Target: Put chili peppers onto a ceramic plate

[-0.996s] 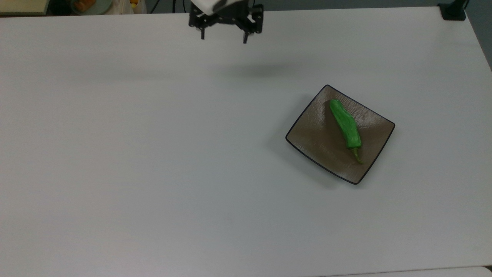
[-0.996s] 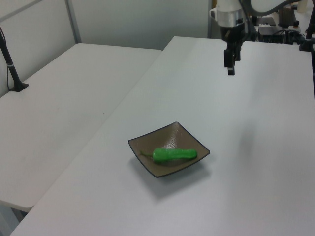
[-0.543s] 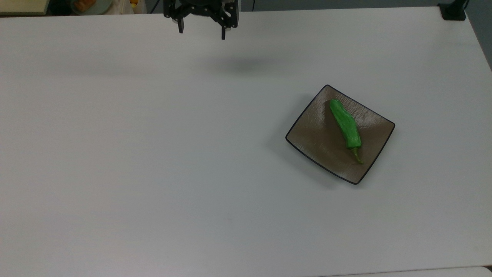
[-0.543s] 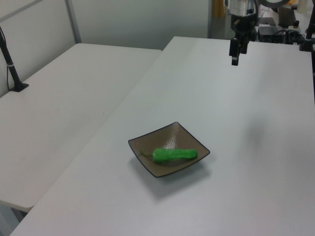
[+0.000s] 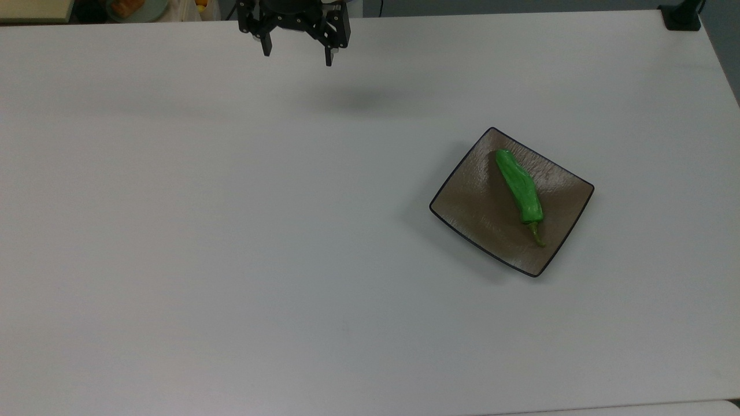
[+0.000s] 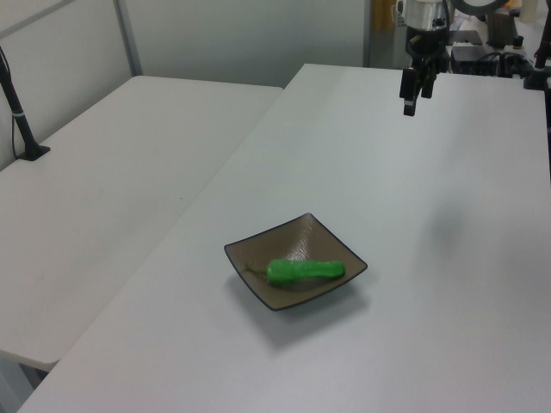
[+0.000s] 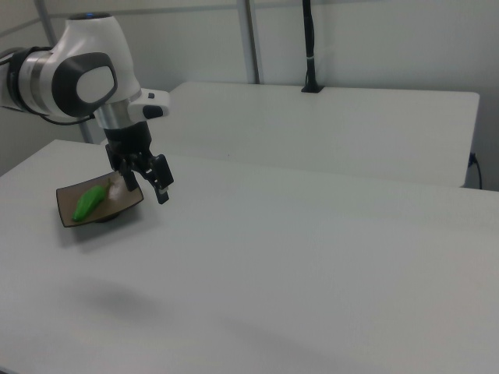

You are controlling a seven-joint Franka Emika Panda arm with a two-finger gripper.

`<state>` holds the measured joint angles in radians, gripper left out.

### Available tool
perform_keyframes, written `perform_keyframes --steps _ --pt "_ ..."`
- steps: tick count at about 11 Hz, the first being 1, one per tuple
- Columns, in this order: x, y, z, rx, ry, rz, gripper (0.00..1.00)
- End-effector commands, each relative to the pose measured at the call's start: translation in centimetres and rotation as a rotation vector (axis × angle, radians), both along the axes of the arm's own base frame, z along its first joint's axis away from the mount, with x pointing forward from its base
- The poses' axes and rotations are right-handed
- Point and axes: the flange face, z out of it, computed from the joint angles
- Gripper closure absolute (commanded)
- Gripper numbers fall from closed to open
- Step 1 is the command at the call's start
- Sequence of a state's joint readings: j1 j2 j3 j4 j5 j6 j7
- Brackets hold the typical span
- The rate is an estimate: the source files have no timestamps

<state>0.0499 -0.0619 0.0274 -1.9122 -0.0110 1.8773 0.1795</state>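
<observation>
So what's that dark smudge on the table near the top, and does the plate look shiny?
In the top view the smudge is a soft shadow on the white table, likely cast by the open claw hanging above it. In the top view the ceramic plate catches pale glare along its upper right part, and the chili pepper shines; in the left view the plate throws a faint shadow forward.

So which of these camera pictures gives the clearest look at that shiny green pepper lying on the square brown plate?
The top view: the shiny green pepper lies full length, stem included, on the square brown plate. The left view shows the pepper sideways with its stem. In the right view it sits beside the open black gripper.
</observation>
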Motion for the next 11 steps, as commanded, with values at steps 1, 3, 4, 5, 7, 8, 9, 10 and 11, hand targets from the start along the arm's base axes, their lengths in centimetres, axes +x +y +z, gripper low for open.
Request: perform_keyframes --steps 1,3,4,5,7,8,9,10,11 --pt "-0.51 -0.2 -0.29 0.026 -0.017 -0.01 0.0" --pt "-0.25 -0.02 -0.8 0.025 -0.008 -0.007 0.0" --pt "-0.23 -0.11 -0.9 0.025 -0.005 -0.007 0.0" --pt "-0.23 -0.15 -0.91 0.019 -0.005 -0.005 0.0" --pt "-0.15 -0.28 -0.84 0.012 -0.007 0.01 0.0" --pt "-0.15 -0.3 -0.84 0.01 -0.007 0.033 0.0" --pt "-0.17 -0.31 -0.76 0.007 -0.009 0.076 0.0" --pt "-0.14 -0.31 -0.67 0.006 -0.012 0.089 0.0" --pt "-0.11 -0.39 -0.6 0.007 -0.013 0.087 0.0"
